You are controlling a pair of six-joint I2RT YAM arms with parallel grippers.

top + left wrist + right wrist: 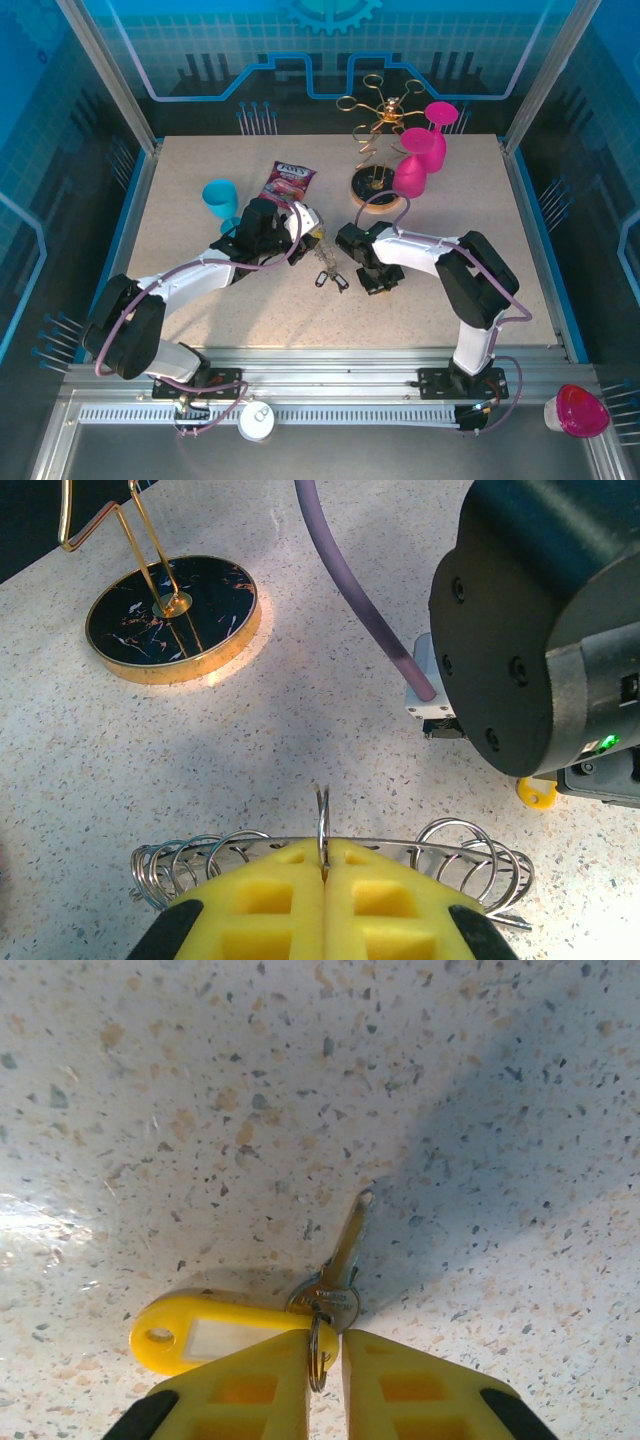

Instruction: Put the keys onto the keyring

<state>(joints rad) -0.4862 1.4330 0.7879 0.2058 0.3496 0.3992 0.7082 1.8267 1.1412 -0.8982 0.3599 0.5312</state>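
- My left jaws are closed tight. Their yellow pads (270, 905) pinch one upright wire loop of the keyring (470, 855), and its grey coils spread out to both sides just past the pad tips.
- My right jaws stand nearly together, with a narrow gap between their yellow pads (400, 1390). The small split ring (318, 1355) sits in that gap, close against the left pad. I cannot tell whether it is actually pinched.
- Just beyond those tips the key (345, 1250) lies flat on the speckled counter (200, 1080) with its blade pointing away from me. Its yellow tag (215, 1332) lies to the left and ends at the left pad's tip.
- From the left wrist, my right arm's black housing (540, 630) looms just beyond the keyring, on the right.
- Farther back stands the round black-and-gold rack base (172, 630) with its gold wire rack (378, 110). Two pink glasses (415, 165) stand beside it.
- On the far left lie a snack packet (290, 182) and a teal cup (220, 195).
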